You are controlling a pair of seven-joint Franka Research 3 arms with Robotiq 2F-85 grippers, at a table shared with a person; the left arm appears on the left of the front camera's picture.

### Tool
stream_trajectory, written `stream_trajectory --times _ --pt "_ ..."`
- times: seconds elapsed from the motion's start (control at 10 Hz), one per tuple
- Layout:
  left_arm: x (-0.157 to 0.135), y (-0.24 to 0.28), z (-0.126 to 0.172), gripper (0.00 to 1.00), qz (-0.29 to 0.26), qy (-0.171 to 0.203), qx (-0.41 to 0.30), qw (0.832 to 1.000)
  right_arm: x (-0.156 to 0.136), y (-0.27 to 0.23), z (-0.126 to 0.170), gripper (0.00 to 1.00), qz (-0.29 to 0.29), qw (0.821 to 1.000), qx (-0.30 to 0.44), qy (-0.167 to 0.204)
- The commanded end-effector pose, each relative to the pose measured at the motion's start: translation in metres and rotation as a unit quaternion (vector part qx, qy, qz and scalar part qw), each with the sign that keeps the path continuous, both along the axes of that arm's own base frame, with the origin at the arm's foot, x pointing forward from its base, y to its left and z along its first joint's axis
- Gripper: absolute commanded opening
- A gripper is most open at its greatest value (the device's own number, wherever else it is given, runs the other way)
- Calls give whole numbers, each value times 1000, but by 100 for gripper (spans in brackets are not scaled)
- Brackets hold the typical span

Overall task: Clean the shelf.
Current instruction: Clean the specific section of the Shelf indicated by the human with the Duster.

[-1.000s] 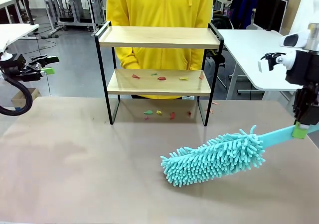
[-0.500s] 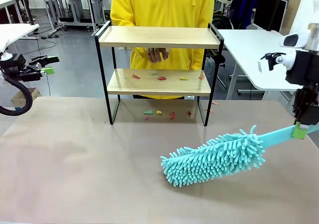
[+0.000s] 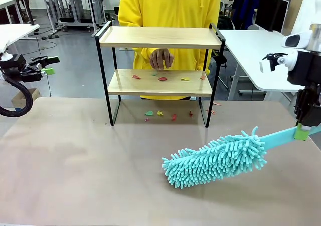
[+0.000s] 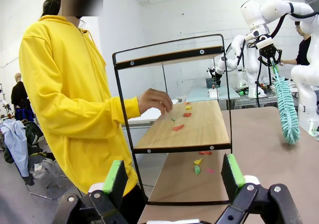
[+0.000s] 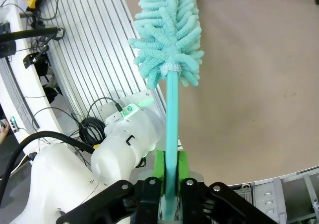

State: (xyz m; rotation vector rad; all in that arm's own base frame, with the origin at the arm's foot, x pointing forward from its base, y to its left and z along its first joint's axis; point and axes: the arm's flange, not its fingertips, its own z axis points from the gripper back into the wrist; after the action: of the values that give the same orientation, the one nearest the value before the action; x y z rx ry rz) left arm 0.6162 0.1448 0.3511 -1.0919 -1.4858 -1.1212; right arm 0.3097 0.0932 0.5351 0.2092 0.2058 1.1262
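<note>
Right gripper (image 3: 302, 131) clamped shut on the handle of a teal duster (image 3: 215, 158); the fluffy head lies on the table (image 3: 75, 160), right of centre. Shelf (image 3: 160, 37) stands upright at the far middle of the table, well apart from the duster. Top board bare. Lower board carries coloured paper scraps (image 3: 163, 79); more scraps (image 3: 160, 113) lie on the table under the shelf. Person's hand (image 3: 161, 59) sits between the two boards, just above the lower one, reaching in from the far side. Left gripper (image 3: 49, 66) off the table's left edge, jaws wide apart, holding nothing.
</note>
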Motion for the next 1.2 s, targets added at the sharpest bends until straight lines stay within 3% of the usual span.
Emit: stream_trajectory --times 0.0,1.1 --pt "-2 -1 2 100 1 -3 2 1000 4 1 6 13 -3 1000 -2 -5" --pt "-2 -1 2 100 1 -3 2 1000 4 1 6 13 -3 1000 -2 -5"
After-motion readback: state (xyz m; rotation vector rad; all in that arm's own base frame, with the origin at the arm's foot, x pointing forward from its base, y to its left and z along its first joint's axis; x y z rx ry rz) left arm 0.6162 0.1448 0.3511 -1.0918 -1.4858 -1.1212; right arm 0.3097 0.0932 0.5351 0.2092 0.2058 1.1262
